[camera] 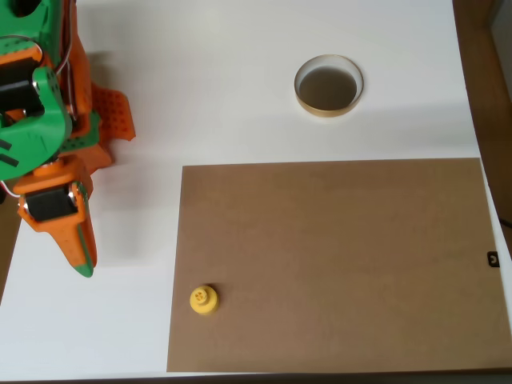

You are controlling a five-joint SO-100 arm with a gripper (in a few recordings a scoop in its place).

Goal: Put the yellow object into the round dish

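Overhead view, single frame. Your arm [48, 120] sat at the left edge of the white table [240, 80], orange and green body, w/ the gripper [80, 260] pointing down-frame, its green-tipped end over bare white surface just left of the brown mat [344, 264]. You couldn't read the jaws from this angle; fingers looked stacked or pressed into one tapering orange wedge, so open vs closed: cannot tell. Nothing seen between them. Yellow object [204, 300] stood on the mat, near its lower-left corner, close to the mat's left edge, upright w/ the knob side facing the camera; small dots or holes visible on top. It lay to the right of and a bit below the gripper tip, apart from it, no contact. Round dish [329, 86] sat on the white table beyond the mat's top edge, upper centre-right of frame, pale tan rim, dark inside, nothing in it. Dish and yellow piece were well apart, w/ most of the mat between them on a diagonal. Small black item [493, 259] at the mat's right edge, too small to identify. Wood-tone strip [484, 72] ran along the right of the table.
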